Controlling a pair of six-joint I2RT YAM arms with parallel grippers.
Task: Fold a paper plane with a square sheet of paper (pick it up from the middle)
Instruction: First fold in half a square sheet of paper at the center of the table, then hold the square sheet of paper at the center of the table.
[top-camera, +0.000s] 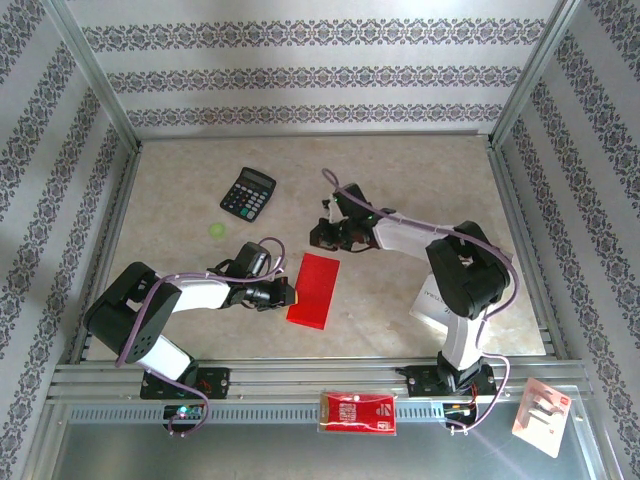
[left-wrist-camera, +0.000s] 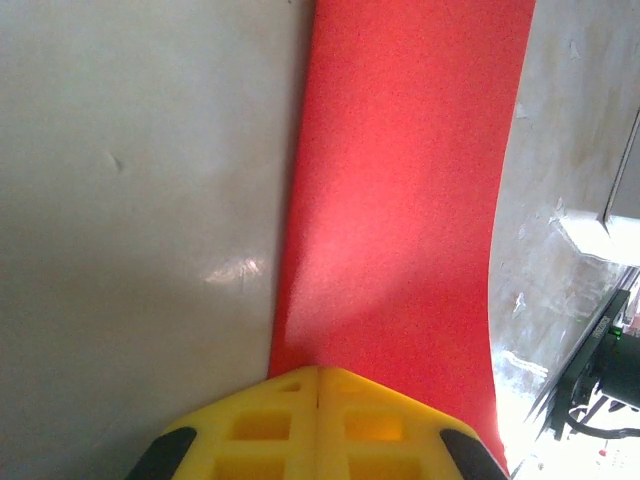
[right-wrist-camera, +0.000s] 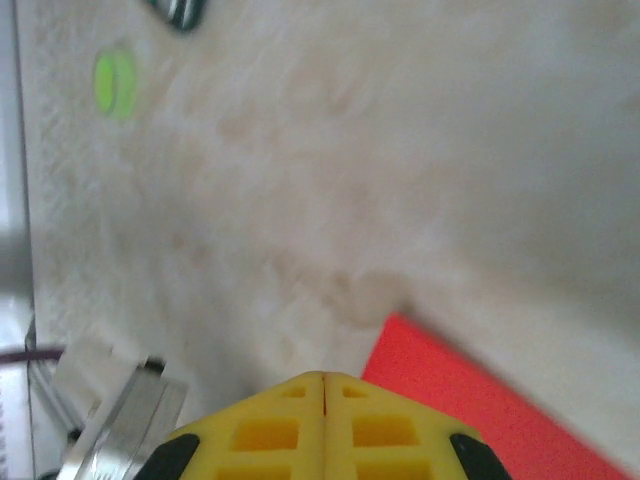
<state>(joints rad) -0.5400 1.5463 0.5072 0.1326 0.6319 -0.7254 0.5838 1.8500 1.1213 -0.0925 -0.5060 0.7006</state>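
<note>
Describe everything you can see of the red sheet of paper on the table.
The red sheet of paper is thin, plain and bright red. It shows as a long rectangle rather than a square, perhaps folded in half, lying flat on the beige table between the arms. The left gripper, shut, meets its left edge; whether it pinches the paper is unclear. The right gripper, shut, stands just off its far corner.

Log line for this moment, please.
red paper: rectangle, lying flat | left tool: shut, at its left edge | right tool: shut, near its far end

Beige table (top-camera: 430, 170), red paper (top-camera: 314, 289), calculator (top-camera: 248, 193), green disc (top-camera: 216, 230)
</note>
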